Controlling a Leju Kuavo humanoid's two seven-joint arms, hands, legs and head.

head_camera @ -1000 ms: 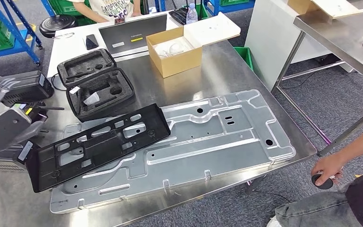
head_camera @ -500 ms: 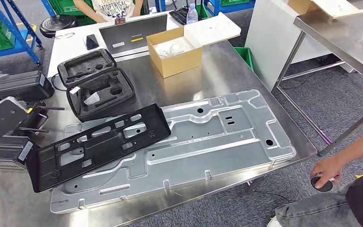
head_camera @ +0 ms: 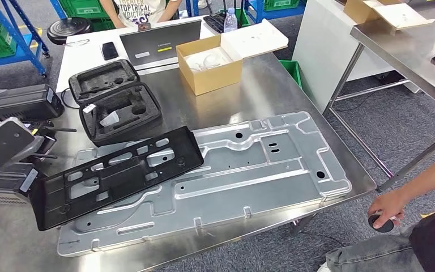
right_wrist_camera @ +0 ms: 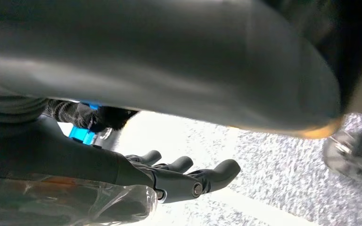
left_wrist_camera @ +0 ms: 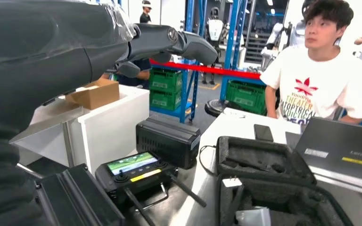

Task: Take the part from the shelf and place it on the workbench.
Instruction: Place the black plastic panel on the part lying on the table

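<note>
The black plastic part is lying on the steel workbench, resting partly on top of a large stamped metal panel. Its long axis is running diagonally, with one end pointing toward the robot's left near edge of the bench and overhanging the panel, and the other end pointing up and away toward the bench's middle, just beside the open black foam case. The left hand is hovering off the part, fingers stretched out and apart, gripping nothing; from the head view the arm's grey cover is sitting at the left edge, close to the part's lower end but not touching it. The left wrist view is showing what the head view barely shows: a handheld controller with a lit screen, a black box behind it, and a person in a white shirt sitting behind a laptop. The right hand is hanging over speckled floor, fingers extended and empty. A cardboard box is standing at the bench's far side, and a person's hand is reaching low beside the bench's right corner.
</note>
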